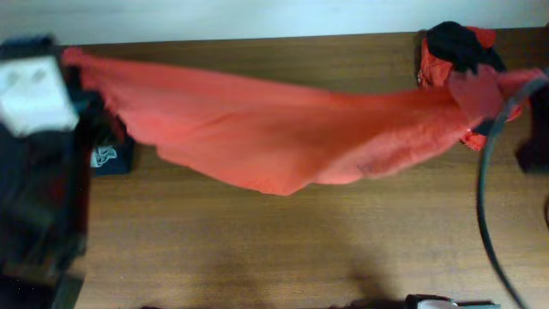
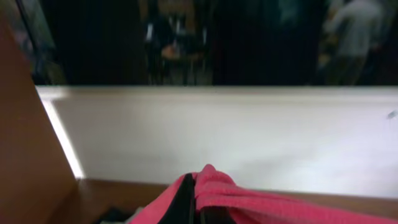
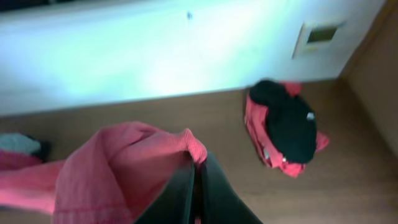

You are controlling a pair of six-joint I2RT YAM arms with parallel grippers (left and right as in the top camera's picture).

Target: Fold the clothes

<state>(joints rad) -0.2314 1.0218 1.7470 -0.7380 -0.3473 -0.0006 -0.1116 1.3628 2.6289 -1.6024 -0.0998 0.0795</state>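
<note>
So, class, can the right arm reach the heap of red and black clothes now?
Probably not freely: its hand is shut on the stretched red cloth, though the heap lies nearby.

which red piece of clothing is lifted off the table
The large red cloth stretched between the left pincer and right pincer; the other red garment lies crumpled in the far corner under a black garment.

- left gripper (image 2: 194,208) at the bottom edge, its dark fingers (image 2: 184,202) pinched on a fold of the red cloth (image 2: 261,202)
- the cloth trails off to the lower right
- white wall (image 2: 236,137) fills the middle, with blurred darkness above
- strip of wooden table (image 2: 106,193) beneath the wall
</note>
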